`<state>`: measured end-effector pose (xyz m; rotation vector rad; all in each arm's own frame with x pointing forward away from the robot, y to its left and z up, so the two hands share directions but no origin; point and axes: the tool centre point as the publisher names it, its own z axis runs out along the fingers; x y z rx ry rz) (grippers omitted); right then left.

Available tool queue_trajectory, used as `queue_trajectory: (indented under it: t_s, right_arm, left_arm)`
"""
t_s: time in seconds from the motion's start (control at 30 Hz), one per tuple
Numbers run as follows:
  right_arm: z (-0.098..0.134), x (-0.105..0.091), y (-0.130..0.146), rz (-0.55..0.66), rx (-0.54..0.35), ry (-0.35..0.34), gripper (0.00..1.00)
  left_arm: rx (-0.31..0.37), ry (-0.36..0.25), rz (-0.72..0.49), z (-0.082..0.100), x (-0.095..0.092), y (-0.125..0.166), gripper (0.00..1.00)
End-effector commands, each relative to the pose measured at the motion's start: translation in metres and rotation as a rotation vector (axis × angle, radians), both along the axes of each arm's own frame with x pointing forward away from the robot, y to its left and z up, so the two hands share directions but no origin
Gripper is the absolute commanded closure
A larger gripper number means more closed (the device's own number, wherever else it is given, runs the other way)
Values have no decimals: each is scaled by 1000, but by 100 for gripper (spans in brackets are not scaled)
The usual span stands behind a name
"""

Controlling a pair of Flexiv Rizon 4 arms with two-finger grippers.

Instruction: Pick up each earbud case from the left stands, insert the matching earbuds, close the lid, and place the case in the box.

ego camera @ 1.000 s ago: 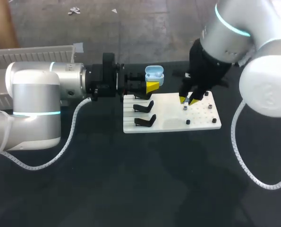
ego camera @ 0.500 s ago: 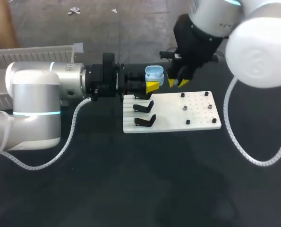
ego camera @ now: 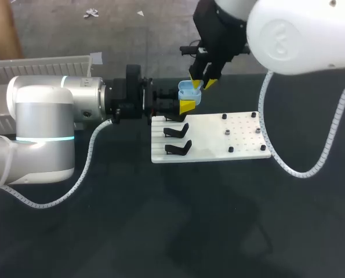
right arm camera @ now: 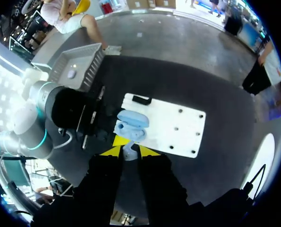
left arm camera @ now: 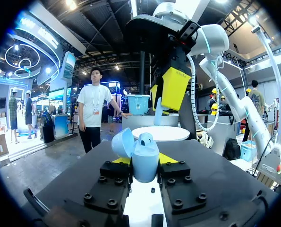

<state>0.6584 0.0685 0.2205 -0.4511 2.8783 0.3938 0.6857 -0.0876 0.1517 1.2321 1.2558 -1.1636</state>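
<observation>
Tabletop [ego camera: 160, 220]: dark; it carries a white board, with both arms reaching in over its far half.
Board [ego camera: 210, 147]: flat and white, lying in the middle of the tabletop. Small dark pegs [ego camera: 231, 149] are scattered over its right half.
Stands [ego camera: 177, 131]: three black ones on the board's left part, the farthest partly hidden under the left tool.
Left tool [left arm camera: 145, 160]: comes in level from the left, just past the board's far left corner. Its fingers press on the case from two sides and pinch it.
Case [ego camera: 189, 95]: light blue and upright in the left tool, off the board, with its lid swung open. In the left wrist view one earbud sits in its well.
Right tool [ego camera: 202, 86]: reaches in from the far right and points down, straight above the open case. Its yellow tips are drawn nearly together, pinching a small light blue earbud.
Earbud [right arm camera: 129, 151]: held between the right tool's tips, just over the case's open well. I cannot tell whether it touches the case.
Box [ego camera: 44, 62]: a pale grey tray at the far left, well apart from the case. In the right wrist view a small pale thing lies inside it.
</observation>
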Motion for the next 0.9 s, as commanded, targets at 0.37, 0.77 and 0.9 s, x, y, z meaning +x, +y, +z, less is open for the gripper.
queue_trajectory:
  t_s: [0.37,0.77,0.9]
  right_arm:
    - [3,8,23,28,-56,-1,100]
    - [0,7,28,10,-90,-70,100]
    - [0,7,28,10,-90,-70,100]
  left_arm:
    - [-3,-3,3,-1,-1,0,100]
    - [-3,-3,3,-1,-1,0,100]
    - [-3,-3,3,-1,-1,0,100]
